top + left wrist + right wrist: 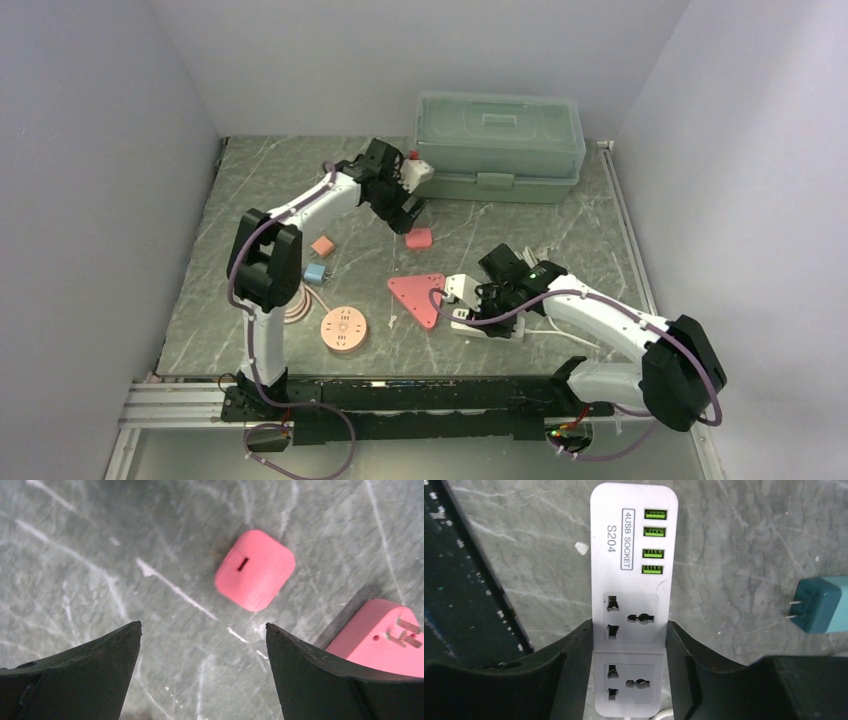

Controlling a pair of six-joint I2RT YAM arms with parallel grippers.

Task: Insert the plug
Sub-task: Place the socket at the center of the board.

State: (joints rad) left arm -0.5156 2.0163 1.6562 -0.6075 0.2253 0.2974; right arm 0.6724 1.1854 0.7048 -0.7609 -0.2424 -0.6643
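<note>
The left gripper (pixel 203 625) is seen spread wide over the marbled table (pixel 75 570). A pink square block (pixel 255 570) (one dark slot) is set upper centre; a pink pronged plug (pixel 385 640) is cropped at right.

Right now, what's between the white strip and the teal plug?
Only bare table between the strip and the teal plug, seen in the right wrist view.
</note>
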